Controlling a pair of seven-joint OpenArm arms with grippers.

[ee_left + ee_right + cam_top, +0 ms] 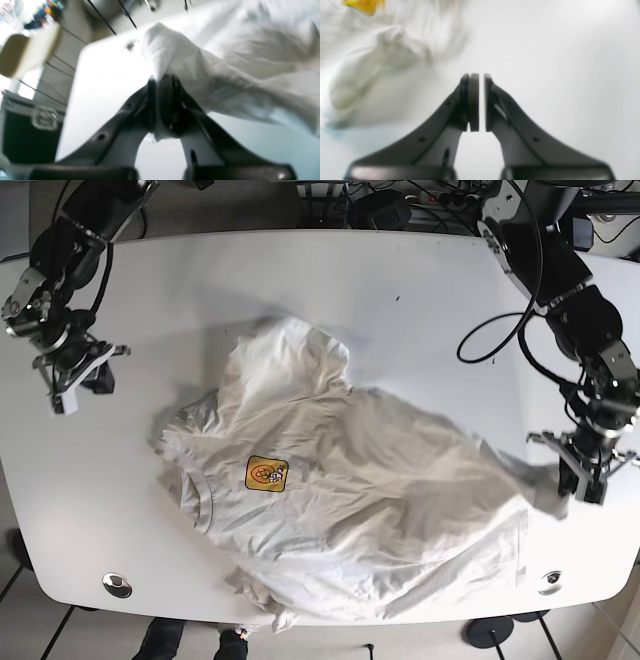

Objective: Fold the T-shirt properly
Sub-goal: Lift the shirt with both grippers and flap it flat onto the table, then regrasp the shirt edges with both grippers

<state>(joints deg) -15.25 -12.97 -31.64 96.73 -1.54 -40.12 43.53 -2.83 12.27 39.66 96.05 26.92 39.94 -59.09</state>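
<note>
T-shirt (350,500): white, crumpled, spread loosely over the middle and near part of the white worktop (300,290); a yellow logo patch (266,472) faces up near the collar, which points toward the base view's left. One edge is stretched out toward that view's right.

Left gripper (585,472): at the base view's right edge; its wrist view shows the fingers (152,100) pinching a bunch of white cloth, which runs taut from them back to the main heap.

Right gripper (75,380): well apart from the shirt, over bare worktop at the base view's left. Its fingers (473,100) stand almost pressed together with a thin slit between, holding nothing.

How it handles: soft, light, limp cotton, by its look. It will drape and wrinkle, and any free part will drag behind a pulled corner. It is not fragile and unlikely to slip from a firm pinch, though a single layer could slide out.

Where to take hold: at hems, shoulder seams or sleeve edges, where cloth is doubled and gives a thicker bite; the middle would only bunch.

Judgement: the shirt seems not yet flattened; a second hold opposite the left one would let it be tensioned smooth.

Other: round fittings (116,584) at the worktop's near corners.
</note>
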